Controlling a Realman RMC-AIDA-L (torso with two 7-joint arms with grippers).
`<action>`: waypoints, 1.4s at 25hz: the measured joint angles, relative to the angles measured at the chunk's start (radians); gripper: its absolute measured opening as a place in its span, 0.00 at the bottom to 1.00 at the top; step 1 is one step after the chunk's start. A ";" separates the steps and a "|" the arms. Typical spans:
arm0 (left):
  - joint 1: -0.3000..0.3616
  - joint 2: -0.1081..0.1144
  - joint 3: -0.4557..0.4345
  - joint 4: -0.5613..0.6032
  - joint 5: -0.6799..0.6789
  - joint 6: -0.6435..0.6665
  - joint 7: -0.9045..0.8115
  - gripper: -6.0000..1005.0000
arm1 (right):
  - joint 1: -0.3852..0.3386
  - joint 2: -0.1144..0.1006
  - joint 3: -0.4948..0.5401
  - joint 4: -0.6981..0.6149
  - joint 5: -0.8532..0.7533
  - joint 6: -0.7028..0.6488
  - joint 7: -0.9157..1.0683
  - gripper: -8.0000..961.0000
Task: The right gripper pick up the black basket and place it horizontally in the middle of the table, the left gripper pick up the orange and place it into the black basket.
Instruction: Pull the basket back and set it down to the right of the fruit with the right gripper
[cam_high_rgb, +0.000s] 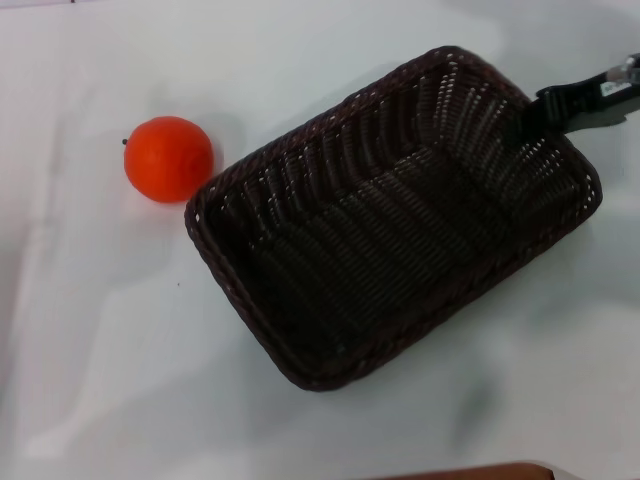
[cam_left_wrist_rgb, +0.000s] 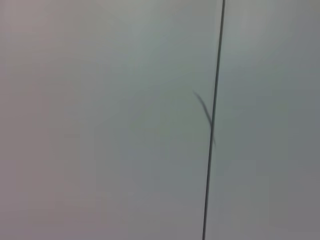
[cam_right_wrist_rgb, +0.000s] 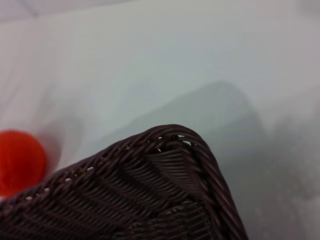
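only head view shows right hand (cam_high_rgb: 545, 105).

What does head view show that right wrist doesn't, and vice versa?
Head only: the whole black basket lying diagonally and empty, and the right gripper at its far right rim. Right wrist only: a close look at one rounded basket corner and its braided rim. Both: the orange on the white table, outside the basket. The left gripper appears in neither.

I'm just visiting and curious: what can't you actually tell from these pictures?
- Right gripper, head view: cut off by the picture's edge at the black basket rim; grip unclear.
- Left gripper: in no view; its wrist camera shows only a plain wall or panel with a dark seam.
- Orange, right wrist view: blurred, cut by the edge.
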 joint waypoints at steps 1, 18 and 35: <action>0.000 0.000 0.000 0.000 0.000 0.000 0.000 0.80 | -0.025 0.002 0.000 -0.019 0.020 0.001 0.018 0.24; -0.042 0.001 0.010 -0.009 0.011 0.037 0.001 0.80 | -0.256 0.020 0.017 -0.036 0.272 -0.150 0.119 0.27; -0.044 0.001 0.011 -0.005 0.011 0.057 0.002 0.80 | -0.231 0.006 -0.013 0.119 0.411 -0.195 0.094 0.39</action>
